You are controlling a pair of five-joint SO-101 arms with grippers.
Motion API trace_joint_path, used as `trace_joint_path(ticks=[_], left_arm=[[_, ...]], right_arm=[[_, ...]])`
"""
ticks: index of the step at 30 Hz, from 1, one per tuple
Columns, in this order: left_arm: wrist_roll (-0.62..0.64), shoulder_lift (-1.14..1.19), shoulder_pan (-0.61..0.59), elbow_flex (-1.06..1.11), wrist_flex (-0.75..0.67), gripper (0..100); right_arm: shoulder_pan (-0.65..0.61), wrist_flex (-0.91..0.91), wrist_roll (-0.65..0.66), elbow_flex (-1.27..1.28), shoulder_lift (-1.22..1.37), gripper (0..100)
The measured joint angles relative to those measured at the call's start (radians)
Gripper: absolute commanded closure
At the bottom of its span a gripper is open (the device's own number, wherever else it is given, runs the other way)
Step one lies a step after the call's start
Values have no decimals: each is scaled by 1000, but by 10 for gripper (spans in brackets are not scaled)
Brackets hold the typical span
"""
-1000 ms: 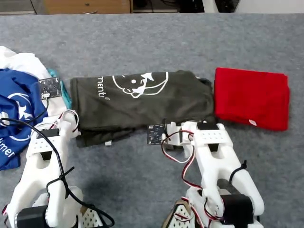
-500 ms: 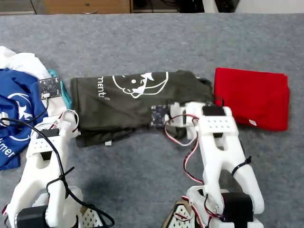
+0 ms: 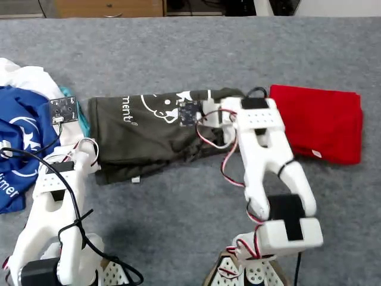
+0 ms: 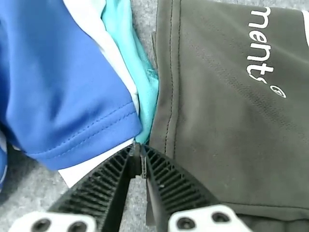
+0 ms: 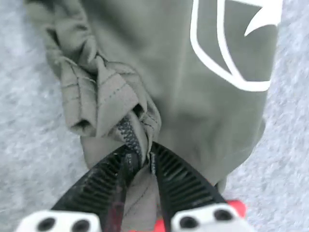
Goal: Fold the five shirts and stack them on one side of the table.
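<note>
Logging the high view first. The dark shirt lies across the middle of the grey worktop, folded long, white print facing up. The folded red shirt sits just beside its end, toward the right edge. At the left edge is a loose heap: the blue shirt lies on the white shirt, and a strip of the teal shirt shows between the heap and the dark shirt. My right arm stretches from the near edge over the dark shirt's right end, next to the red shirt. My left arm stands by the near left corner, its head at the dark shirt's near left corner.

Left wrist view: my left pincer is closed, tips together, at the line where the teal shirt meets the dark shirt's hemmed edge. I cannot tell whether any cloth is caught between the tips. The blue shirt's sleeve hem lies just beside, with white cloth under it.

Right wrist view: my right pincer is clamped on a bunched fold of the dark shirt, and wrinkles gather at the tips. The white print outline lies farther along the cloth. A sliver of red shows beneath the pincer body.
</note>
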Motion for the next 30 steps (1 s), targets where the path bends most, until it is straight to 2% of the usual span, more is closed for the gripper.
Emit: trace_joint_path(ticks=[13,18,23,30], left_arm=[[0,0,0,0,0,981],[-2,0,6,0,0,981],[-2,0,6,0,0,981],[-2,0,6,0,0,981]], right_arm=[[-49,0,0,-183,172,989],[-60,0,-8,-218,201,857],[-68,-8,-124,-218,201,853],[-72,-127,-192,-218,201,857]])
